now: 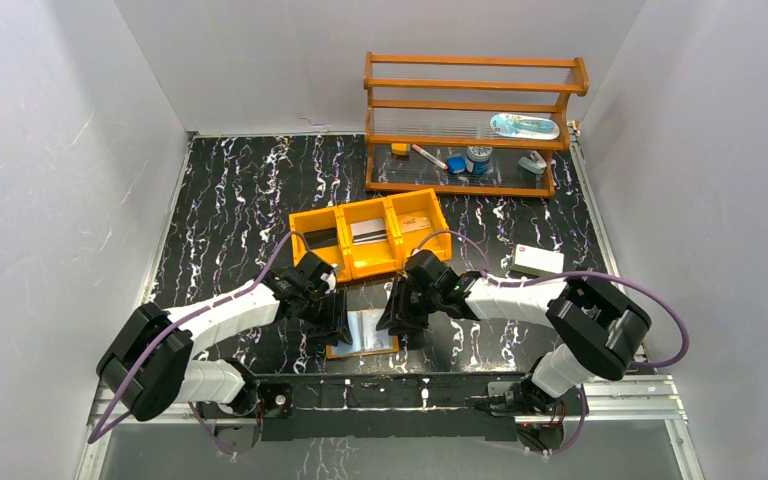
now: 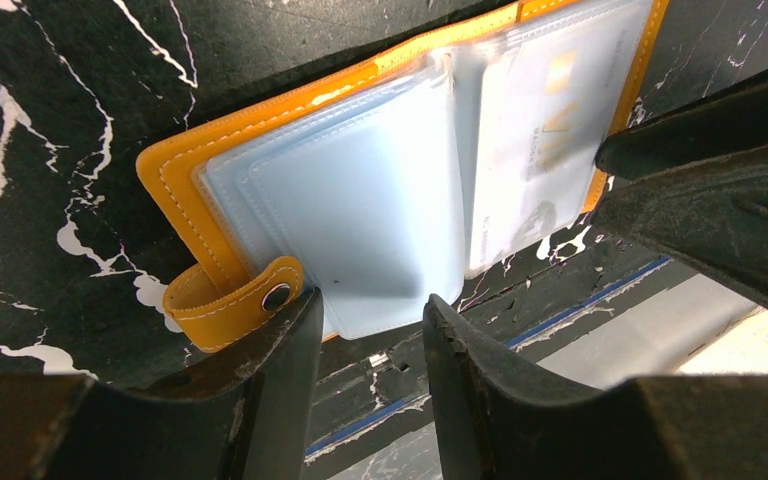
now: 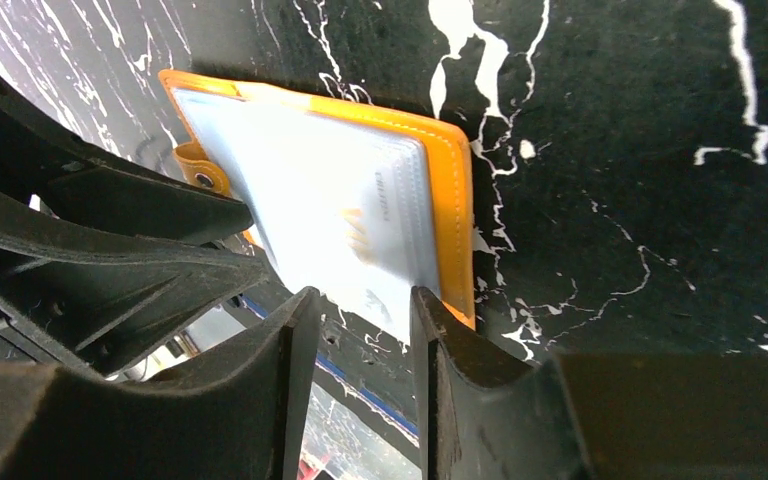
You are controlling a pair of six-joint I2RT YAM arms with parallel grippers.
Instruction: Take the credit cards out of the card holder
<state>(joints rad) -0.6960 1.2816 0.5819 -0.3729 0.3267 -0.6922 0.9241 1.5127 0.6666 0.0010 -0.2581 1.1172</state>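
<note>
While both arms lean in low over the near edge of the black marbled worktop [image 1: 230, 200], the card holder [image 1: 362, 333] lies open between them, flat, with its pale blue pockets [image 2: 360, 210] facing up inside the orange cover.

The left gripper [image 2: 370, 305] sits at the holder's near edge with its jaws apart. A clear gap shows between the fingers and nothing is pinched there. One fingertip [image 2: 295, 320] is right against the snap tab [image 2: 235, 300], and the other meets the lower edge of the empty-looking pocket page.

The right gripper [image 3: 362, 297] is at the other page, jaws likewise apart and clamped on nothing, with the page's near edge just above the gap between its fingers. Through the plastic of that page one whitish credit card [image 2: 535, 150] with a tan mark shows, tucked inside its pocket.

Behind the holder, well clear of it, stands an orange tray [image 1: 396, 238] of three compartments. Other credit cards [image 1: 368, 231] lie in it: a dark one on the left, a pale grey one in the middle, and a light one on the right. A white box [image 1: 538, 261] rests off to the right, and a wooden shelf [image 1: 470, 100] stands at the back.
</note>
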